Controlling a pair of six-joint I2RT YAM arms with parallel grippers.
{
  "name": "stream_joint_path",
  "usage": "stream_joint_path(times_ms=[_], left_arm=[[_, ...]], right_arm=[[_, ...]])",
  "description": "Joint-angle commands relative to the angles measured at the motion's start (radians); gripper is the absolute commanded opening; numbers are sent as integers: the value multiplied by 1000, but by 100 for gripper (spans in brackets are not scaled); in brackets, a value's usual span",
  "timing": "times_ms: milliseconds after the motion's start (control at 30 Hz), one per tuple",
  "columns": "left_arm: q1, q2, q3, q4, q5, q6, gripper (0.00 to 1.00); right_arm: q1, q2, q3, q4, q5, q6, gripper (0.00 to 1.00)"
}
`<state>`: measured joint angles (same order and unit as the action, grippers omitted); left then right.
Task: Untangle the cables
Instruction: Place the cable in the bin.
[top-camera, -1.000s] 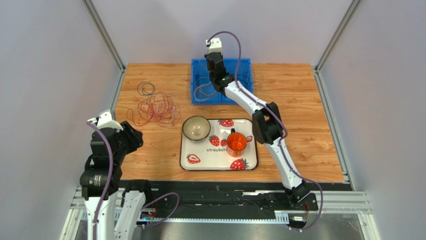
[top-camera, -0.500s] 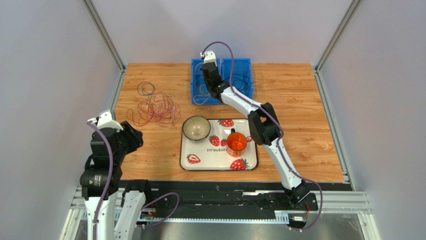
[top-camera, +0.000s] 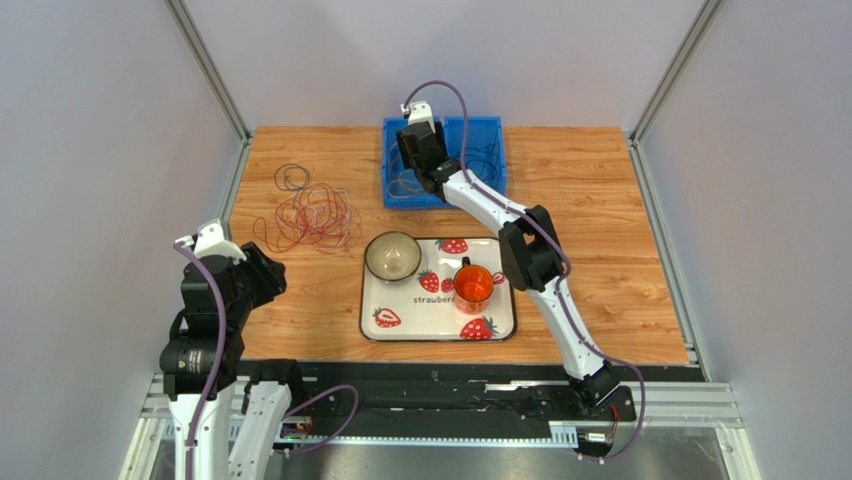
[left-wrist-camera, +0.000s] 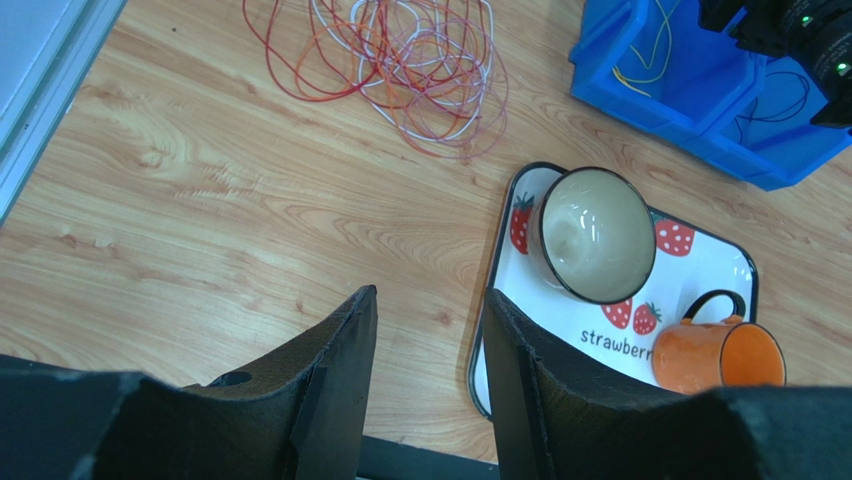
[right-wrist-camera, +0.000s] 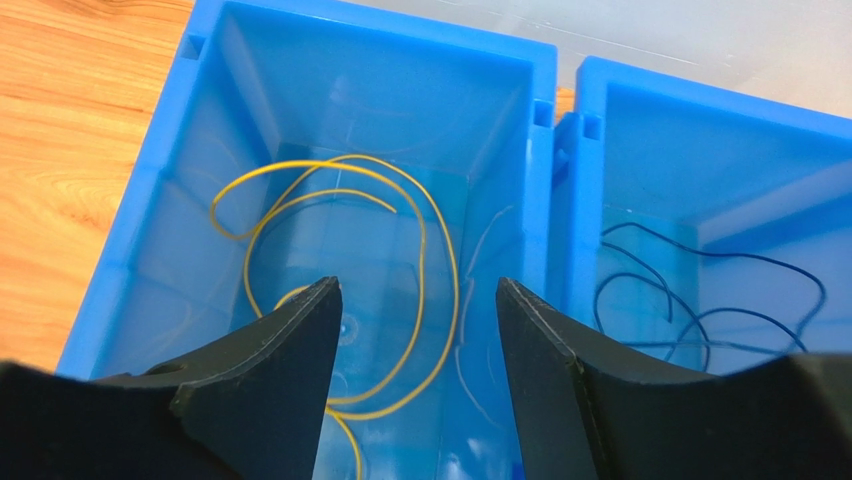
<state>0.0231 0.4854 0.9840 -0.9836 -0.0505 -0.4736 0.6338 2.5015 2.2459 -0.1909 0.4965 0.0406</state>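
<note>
A loose tangle of red, orange and white cables (top-camera: 310, 218) lies on the wooden table at the back left, also seen at the top of the left wrist view (left-wrist-camera: 400, 60). A small dark cable loop (top-camera: 292, 177) lies just behind it. My right gripper (top-camera: 415, 150) hangs open over the left blue bin (right-wrist-camera: 150, 220), where a yellow cable (right-wrist-camera: 455, 290) lies loose below the gripper (right-wrist-camera: 418, 290). A dark cable (right-wrist-camera: 740, 256) lies in the right blue bin (right-wrist-camera: 700, 130). My left gripper (left-wrist-camera: 428, 300) is open and empty above the table's near left.
A strawberry-print tray (top-camera: 365, 310) sits mid-table with a bowl (top-camera: 392, 256) and an orange mug (top-camera: 473, 285) on it. The two blue bins (top-camera: 490, 135) stand side by side at the back edge. Grey walls close in both sides.
My right arm came down lower over the left bin, and its jaws went from shut to open. The left arm has not moved.
</note>
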Motion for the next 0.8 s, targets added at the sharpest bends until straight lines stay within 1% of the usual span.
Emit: stream_joint_path(times_ms=[0,100,200,267,300,400,467,500,533,633,767], left_arm=[[8,-5,-1,16,8,-5,52],[8,-7,-1,17,9,-3,52],[8,-4,-1,17,11,-3,52],[8,1,-2,17,11,-3,52],[8,2,-2,19,14,-3,52],[9,18,-5,22,18,-2,52],[9,38,-4,22,28,1,52],[8,47,-4,23,37,3,52],[9,64,-2,25,41,6,52],[8,108,-1,37,63,9,52],[8,185,-1,83,106,-8,52]], right_arm=[[0,-185,-52,-1,-19,39,62],[3,-263,-132,-28,-79,77,55],[3,-337,-222,-56,-133,120,52],[1,-371,-282,-73,-174,133,52],[3,-401,-298,-85,-224,137,52],[4,-452,-351,-130,-282,153,52],[3,-516,-394,-140,-312,163,52],[3,-542,-438,-140,-358,160,52],[4,-587,-465,-139,-371,156,52],[4,-653,-557,-140,-372,173,52],[3,-769,-657,-160,-351,217,55]])
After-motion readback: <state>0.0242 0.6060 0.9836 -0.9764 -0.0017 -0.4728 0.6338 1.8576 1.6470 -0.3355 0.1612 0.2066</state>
